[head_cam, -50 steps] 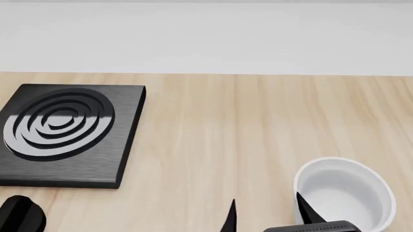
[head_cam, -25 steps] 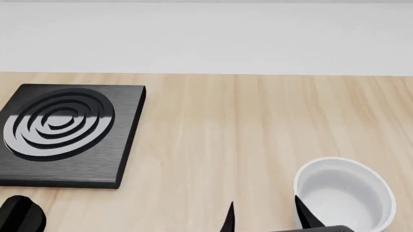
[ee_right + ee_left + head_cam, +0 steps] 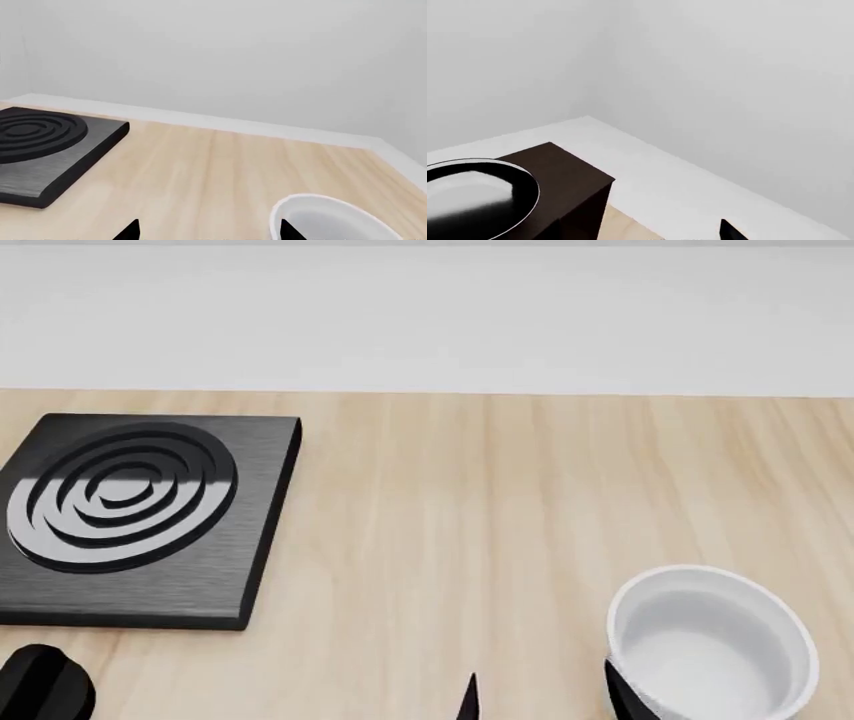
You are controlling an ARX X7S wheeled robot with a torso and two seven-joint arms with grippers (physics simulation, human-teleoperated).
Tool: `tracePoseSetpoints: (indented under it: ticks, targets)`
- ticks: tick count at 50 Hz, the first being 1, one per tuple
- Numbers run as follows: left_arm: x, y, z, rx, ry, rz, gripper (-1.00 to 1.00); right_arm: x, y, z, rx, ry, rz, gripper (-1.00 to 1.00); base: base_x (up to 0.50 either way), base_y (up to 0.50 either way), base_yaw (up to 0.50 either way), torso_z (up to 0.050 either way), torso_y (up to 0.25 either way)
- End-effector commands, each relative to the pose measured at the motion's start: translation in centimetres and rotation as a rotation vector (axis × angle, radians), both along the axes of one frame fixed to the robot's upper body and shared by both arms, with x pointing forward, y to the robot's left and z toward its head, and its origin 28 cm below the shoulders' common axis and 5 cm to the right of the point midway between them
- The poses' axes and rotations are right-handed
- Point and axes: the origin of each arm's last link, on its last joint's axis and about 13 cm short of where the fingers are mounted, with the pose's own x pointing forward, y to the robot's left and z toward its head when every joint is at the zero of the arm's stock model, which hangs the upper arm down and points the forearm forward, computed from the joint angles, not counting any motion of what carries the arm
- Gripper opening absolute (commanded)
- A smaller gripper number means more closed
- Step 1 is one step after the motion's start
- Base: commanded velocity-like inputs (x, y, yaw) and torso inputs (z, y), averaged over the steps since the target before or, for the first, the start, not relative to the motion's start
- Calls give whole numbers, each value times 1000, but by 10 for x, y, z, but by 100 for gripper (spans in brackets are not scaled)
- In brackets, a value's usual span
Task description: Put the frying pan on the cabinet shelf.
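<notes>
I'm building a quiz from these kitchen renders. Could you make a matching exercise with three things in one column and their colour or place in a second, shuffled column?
Things:
1. frying pan
2. white pot
3. square black plate

Descriptions:
A. grooved with concentric rings, lying on the wooden counter
B. glossy black with a thin silvery rim, on top of the dark brown cabinet
C. cylindrical and empty, beside the right gripper

Pairs: 1-B, 2-C, 3-A
</notes>
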Motion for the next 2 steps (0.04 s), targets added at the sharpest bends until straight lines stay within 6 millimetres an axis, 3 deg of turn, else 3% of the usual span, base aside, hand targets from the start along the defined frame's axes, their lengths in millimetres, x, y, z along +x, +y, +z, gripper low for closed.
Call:
tracePoseSetpoints:
  ticks: [1,2]
  targets:
    - [-8,-23,0,20,-47,-119,100,-3,2,0,6,-9,-4,100,0,0,0,0,0]
    - [-9,-26,-1,22,-47,-133,100,-4,2,0,5,-9,-4,100,0,0,0,0,0]
